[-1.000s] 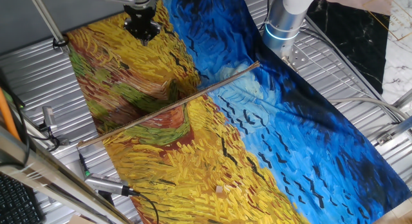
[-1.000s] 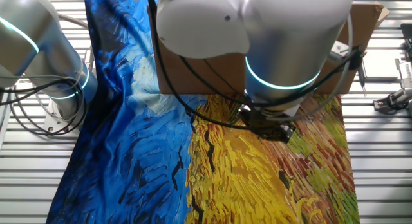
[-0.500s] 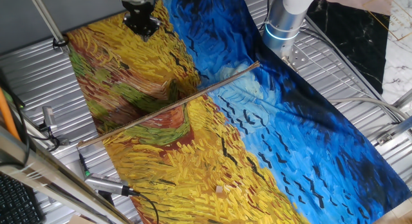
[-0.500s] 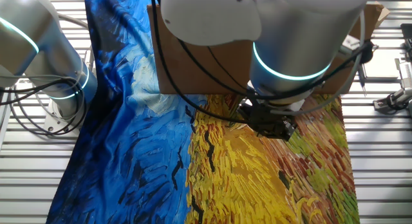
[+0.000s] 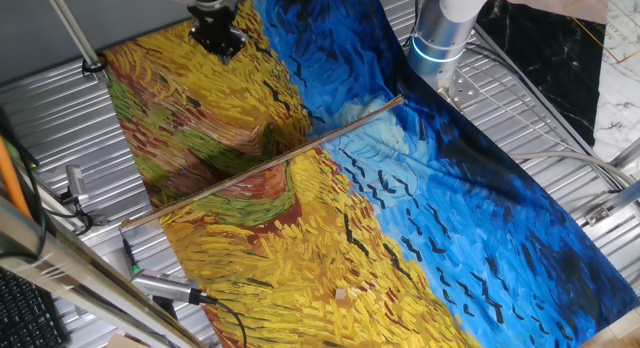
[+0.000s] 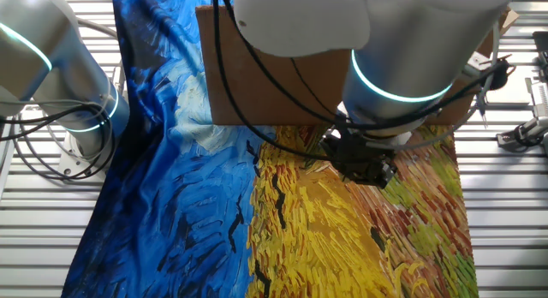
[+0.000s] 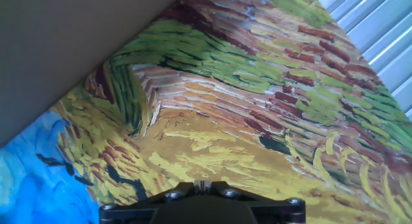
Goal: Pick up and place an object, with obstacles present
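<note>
The object [image 5: 341, 294], a tiny pale tan block, lies on the yellow part of the painted cloth [image 5: 250, 258] near the front edge, on the near side of the barrier. My gripper [image 5: 219, 46] hangs over the far left corner of the cloth, on the far side of the barrier and far from the object. It also shows in the other fixed view [image 6: 365, 170] and in the hand view [image 7: 203, 184]. Its jaws stand together with nothing seen between them. The object is hidden in the other fixed view and the hand view.
A long thin brown barrier [image 5: 262, 164] crosses the cloth diagonally; in the other fixed view it shows as an upright cardboard sheet [image 6: 257, 75], and it fills the hand view's upper left [image 7: 71, 50]. The arm's base [image 5: 440, 38] stands at the back right. Cables and tools [image 5: 160, 286] lie at the left edge.
My gripper has barely moved. The object and the barrier have not moved.
</note>
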`<state>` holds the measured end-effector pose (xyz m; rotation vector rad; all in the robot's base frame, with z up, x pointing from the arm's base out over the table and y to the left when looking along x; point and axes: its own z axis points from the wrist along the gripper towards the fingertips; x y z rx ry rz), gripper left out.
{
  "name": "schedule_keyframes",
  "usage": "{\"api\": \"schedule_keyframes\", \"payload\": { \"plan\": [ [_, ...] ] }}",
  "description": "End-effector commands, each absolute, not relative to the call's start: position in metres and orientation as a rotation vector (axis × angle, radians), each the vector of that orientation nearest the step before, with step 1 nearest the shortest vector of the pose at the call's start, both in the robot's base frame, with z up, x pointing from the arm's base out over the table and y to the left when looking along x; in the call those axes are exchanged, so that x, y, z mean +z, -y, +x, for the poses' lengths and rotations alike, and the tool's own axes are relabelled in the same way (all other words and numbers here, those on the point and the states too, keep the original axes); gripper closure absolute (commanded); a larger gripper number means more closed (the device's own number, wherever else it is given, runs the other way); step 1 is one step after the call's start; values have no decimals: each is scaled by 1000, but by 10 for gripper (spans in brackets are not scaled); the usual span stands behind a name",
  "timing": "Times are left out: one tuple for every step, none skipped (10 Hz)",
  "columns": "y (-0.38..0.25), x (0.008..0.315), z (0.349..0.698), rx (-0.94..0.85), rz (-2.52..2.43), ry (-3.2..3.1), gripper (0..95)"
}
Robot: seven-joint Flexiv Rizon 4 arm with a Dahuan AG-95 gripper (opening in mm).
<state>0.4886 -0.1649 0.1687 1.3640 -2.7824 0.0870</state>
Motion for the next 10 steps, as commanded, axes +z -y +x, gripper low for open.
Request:
{"api": "schedule_keyframes", "payload": {
  "plan": [
    [178, 150, 509, 40, 1400, 2799, 950],
    [184, 143, 521, 40, 1401, 2800, 950],
    [185, 137, 529, 43, 1400, 2801, 950],
    [186, 130, 534, 52, 1393, 2807, 950],
    [187, 122, 536, 55, 1382, 2816, 950],
    [189, 118, 537, 60, 1376, 2821, 950],
    [190, 117, 537, 59, 1373, 2823, 950],
    [190, 117, 537, 70, 1366, 2822, 950],
    [190, 117, 537, 69, 1373, 2818, 950],
    [190, 116, 537, 69, 1381, 2812, 950]
  ]
}}
